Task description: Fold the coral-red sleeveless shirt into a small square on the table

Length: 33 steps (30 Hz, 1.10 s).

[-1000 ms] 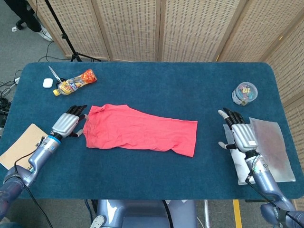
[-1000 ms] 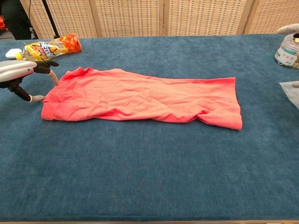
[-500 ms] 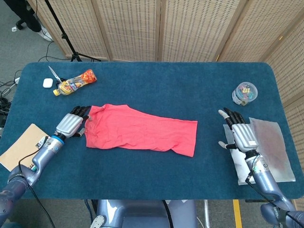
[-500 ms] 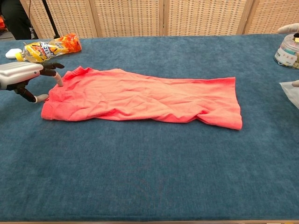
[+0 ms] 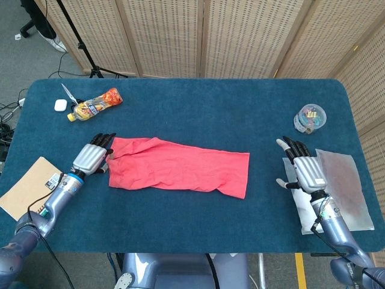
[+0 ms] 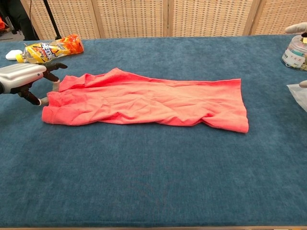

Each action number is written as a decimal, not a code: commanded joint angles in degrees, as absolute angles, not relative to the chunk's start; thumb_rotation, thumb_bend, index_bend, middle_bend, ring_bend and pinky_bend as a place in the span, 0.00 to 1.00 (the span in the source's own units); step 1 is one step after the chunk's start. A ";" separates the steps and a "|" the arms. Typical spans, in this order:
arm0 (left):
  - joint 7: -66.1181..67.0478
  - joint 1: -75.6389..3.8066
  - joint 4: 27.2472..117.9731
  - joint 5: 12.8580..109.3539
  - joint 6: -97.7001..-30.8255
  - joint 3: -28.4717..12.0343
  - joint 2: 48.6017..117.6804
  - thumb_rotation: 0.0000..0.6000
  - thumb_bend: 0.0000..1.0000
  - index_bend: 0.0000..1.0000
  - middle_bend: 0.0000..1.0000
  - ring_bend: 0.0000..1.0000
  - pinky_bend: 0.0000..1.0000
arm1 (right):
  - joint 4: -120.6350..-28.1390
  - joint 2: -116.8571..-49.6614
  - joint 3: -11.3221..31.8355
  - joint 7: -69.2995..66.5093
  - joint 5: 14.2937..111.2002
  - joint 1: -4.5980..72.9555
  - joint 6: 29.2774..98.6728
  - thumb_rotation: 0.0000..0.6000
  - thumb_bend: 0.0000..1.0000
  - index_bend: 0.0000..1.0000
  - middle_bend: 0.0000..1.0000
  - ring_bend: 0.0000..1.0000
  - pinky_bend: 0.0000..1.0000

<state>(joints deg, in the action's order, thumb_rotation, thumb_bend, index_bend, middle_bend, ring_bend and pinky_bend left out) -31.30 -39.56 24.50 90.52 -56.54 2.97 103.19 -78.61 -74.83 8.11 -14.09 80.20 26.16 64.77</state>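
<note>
Pinching the middle of the coral-red shirt's left edge with my left hand [image 5: 91,158]: from the chest camera the fingertips [image 6: 55,85] are closed on the cloth edge, and the fabric by that spot is rumpled and lifted into a small ridge. Shirt lies lengthwise across the middle of the blue table [image 5: 192,223], collar end toward my left hand, hem end toward my right, wrinkled but mostly flat. Hem edge sits well apart from my right hand.

Right hand [image 5: 304,168]: flat, palm down, fingers spread, holding nothing. It is held over a sheet of clear plastic [image 5: 341,188] at the table's right side. Only the fingertips show at the chest camera's right edge.

Other items noted:
- Round clear container [image 5: 310,118] with coloured bits inside, far right, beyond my right hand.
- Orange-and-yellow bottle [image 5: 95,104] at far left, beyond my left hand.
- Small white case [image 5: 59,105] just left of the bottle; scissors [image 5: 69,94] beside it.
- Brown cardboard piece [image 5: 29,186] at the table's left edge, near my left forearm.
- Woven folding screens [image 5: 240,36] behind the table.
</note>
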 commanded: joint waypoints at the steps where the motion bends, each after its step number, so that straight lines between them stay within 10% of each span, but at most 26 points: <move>1: -31.64 -39.41 23.80 90.04 -58.31 2.08 103.94 1.00 0.43 0.72 0.00 0.00 0.00 | -78.58 -74.87 8.09 -14.04 80.26 26.17 64.80 1.00 0.23 0.00 0.00 0.00 0.00; 33: -31.59 -35.03 25.05 85.16 -52.49 0.16 91.11 1.00 0.44 0.73 0.00 0.00 0.00 | -78.89 -74.96 7.94 -13.59 80.45 26.18 64.88 1.00 0.23 0.00 0.00 0.00 0.00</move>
<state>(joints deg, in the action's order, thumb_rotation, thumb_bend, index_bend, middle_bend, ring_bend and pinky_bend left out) -31.81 -35.68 24.72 85.72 -53.07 0.41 92.00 -78.88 -74.97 7.93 -13.59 80.46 26.19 64.87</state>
